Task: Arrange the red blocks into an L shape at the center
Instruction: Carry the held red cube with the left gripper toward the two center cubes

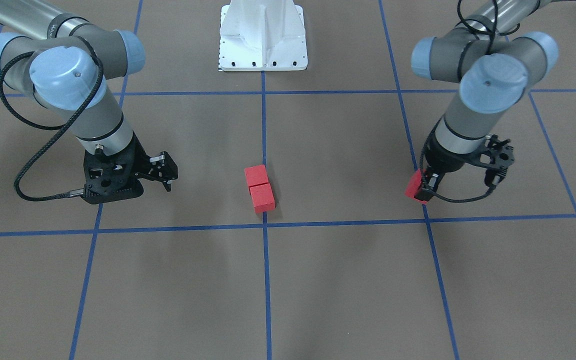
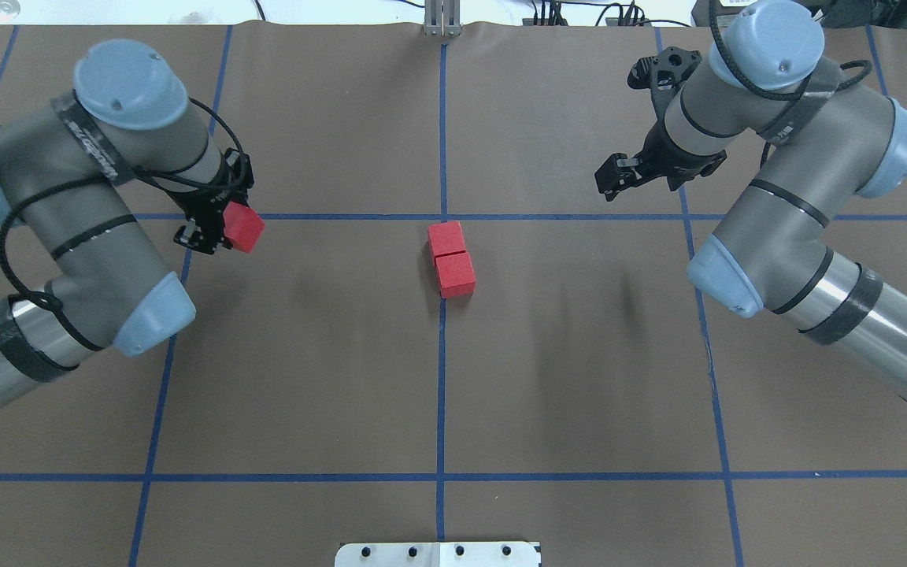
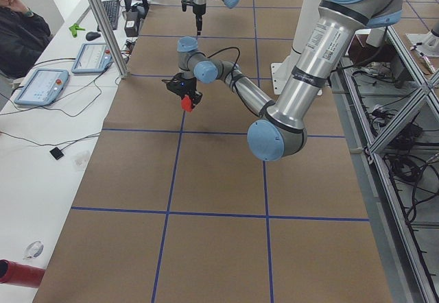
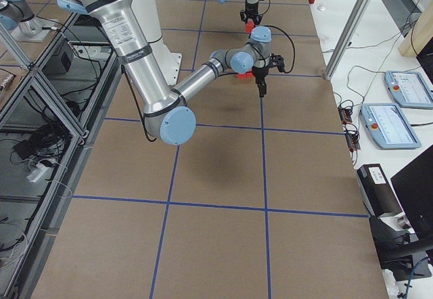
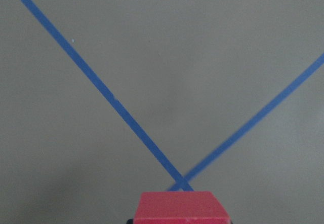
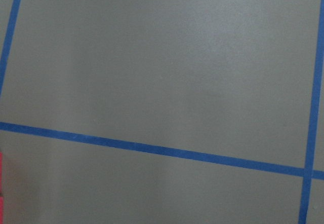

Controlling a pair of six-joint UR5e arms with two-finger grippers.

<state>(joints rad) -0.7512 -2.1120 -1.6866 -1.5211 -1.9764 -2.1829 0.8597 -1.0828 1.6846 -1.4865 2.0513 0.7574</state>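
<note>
Left gripper: the left gripper (image 2: 225, 228) is closed on one red block (image 2: 243, 227), which is held tilted above the brown gridded surface (image 2: 579, 378); in the left wrist view a crossing of blue tape lines is seen just beyond the block's top face.
Right gripper: the right gripper (image 2: 616, 173) is seen off to the far side of the pair, well apart from it; nothing is carried, and the jaws are wide open.
Placed pair: two red blocks (image 2: 451, 255) are laid touching, end to end, along the middle tape line. The far end of the pair lies just beside the center (image 2: 443, 216), on the robot's side of it.
Long axis: the pair's long axis is set along the line that runs toward the robot's base.
Deciding relation: the pair lies to the robot's right of the held block, with most of a grid square between them.
Step judged: a sideways carry is called for. The third block would be set against the side of an end block, not in line, so that an L is formed.
</note>
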